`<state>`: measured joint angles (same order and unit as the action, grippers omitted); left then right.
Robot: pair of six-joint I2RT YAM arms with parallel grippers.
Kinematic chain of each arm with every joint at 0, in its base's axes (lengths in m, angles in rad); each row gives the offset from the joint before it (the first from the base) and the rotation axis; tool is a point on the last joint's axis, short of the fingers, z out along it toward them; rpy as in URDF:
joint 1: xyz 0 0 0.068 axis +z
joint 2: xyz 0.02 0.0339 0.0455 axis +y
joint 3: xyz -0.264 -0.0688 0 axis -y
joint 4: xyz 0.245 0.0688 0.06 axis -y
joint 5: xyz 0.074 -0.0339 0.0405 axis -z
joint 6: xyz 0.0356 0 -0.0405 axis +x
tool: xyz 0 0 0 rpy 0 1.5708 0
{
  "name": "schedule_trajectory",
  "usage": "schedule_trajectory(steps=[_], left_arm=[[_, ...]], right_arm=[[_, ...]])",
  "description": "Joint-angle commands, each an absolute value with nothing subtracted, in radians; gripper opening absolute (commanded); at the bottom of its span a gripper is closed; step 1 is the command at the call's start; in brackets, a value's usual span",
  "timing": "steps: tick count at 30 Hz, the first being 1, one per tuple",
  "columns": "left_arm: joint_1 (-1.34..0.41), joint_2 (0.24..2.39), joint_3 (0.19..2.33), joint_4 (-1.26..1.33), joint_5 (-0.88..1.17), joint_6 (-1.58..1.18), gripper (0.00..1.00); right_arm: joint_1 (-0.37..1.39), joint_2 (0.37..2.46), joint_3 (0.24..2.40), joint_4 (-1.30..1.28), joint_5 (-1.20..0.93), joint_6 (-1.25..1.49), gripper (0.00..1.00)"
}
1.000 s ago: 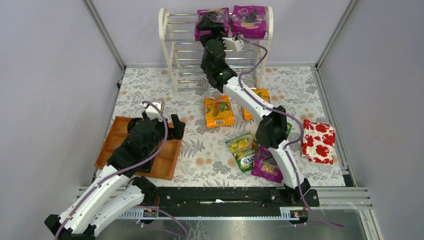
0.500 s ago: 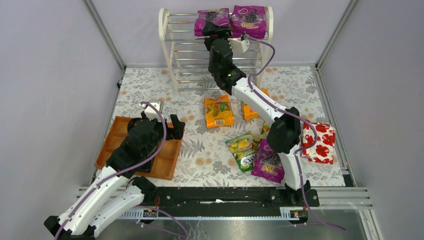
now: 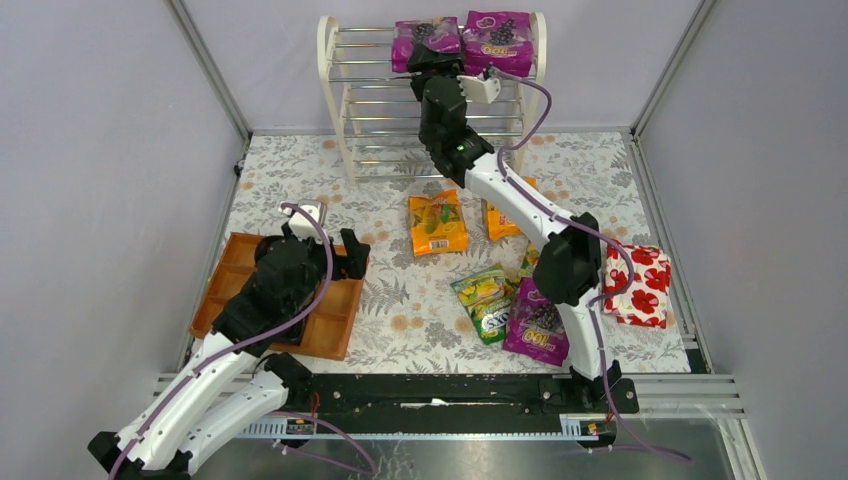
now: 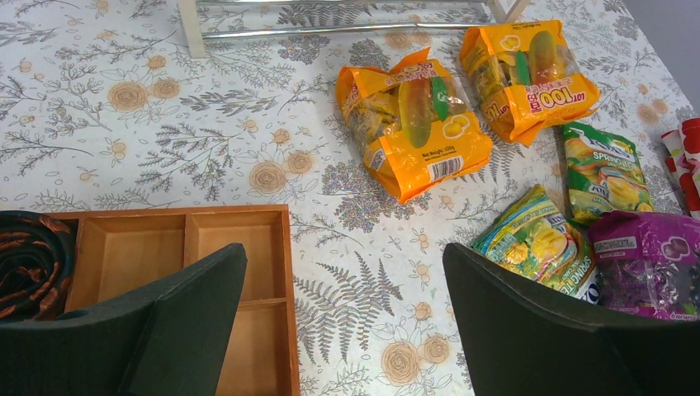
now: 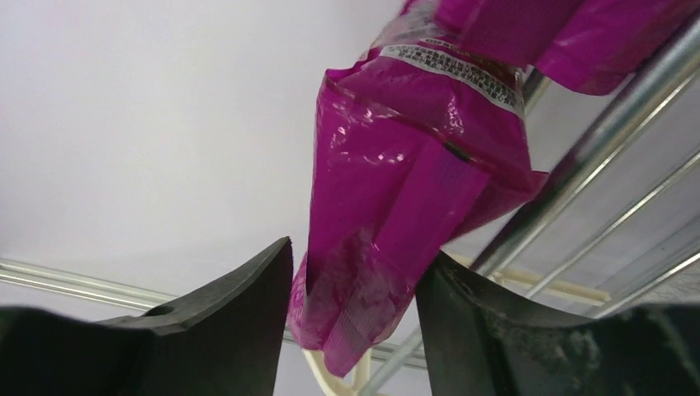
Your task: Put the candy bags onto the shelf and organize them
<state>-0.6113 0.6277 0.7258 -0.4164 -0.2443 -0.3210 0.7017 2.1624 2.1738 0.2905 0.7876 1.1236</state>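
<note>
- The right gripper [image 5: 355, 272] is up at the top tier of the shelf [image 3: 335, 90]. Its jaws are half closed around the hanging edge of the left purple bag [image 5: 396, 165].
- That edge drops straight between the pads; whether they truly pinch it I cannot tell.
- The bag's long axis runs back across the chrome rods [image 5: 578, 140], beside the second purple bag [image 3: 498, 42].
- The left gripper [image 4: 347, 264] hangs wide open over the wooden tray [image 4: 132, 247], well apart from the shelf.
- There is free rod space to the left.
</note>
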Motion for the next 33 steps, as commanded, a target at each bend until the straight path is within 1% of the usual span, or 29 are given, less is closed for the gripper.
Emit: schedule_trajectory(steps=[1, 3, 10, 14, 19, 24, 29, 33], left_arm=[[-0.613, 0.612, 0.718, -0.373, -0.265, -0.313, 0.94], [-0.612, 0.613, 0.719, -0.373, -0.266, -0.313, 0.94], [-0.613, 0.612, 0.719, -0.375, -0.265, -0.314, 0.95], [-0.612, 0.615, 0.718, -0.373, -0.265, -0.314, 0.95], [-0.612, 0.618, 0.718, -0.374, -0.274, -0.314, 0.95], [-0.612, 0.645, 0.719, -0.370, -0.272, -0.316, 0.95], [-0.606, 0.684, 0.726, -0.370, -0.278, -0.321, 0.97], [-0.591, 0.715, 0.734, -0.372, -0.269, -0.336, 0.99]], right_arm=[[0.689, 2.100, 2.115, 0.316, 0.747, 1.116, 0.66], [0.689, 2.076, 2.077, 0.320, 0.720, 1.097, 0.72], [0.688, 1.934, 1.877, 0.361, 0.578, 0.976, 0.90], [0.686, 1.805, 1.699, 0.358, 0.488, 0.872, 0.99], [0.634, 1.601, 1.384, 0.418, 0.331, 0.606, 1.00], [0.511, 1.461, 1.196, 0.249, 0.198, 0.488, 1.00], [0.409, 1.404, 1.105, 0.093, 0.124, 0.437, 1.00], [0.396, 1.436, 1.154, -0.069, 0.043, 0.345, 1.00]])
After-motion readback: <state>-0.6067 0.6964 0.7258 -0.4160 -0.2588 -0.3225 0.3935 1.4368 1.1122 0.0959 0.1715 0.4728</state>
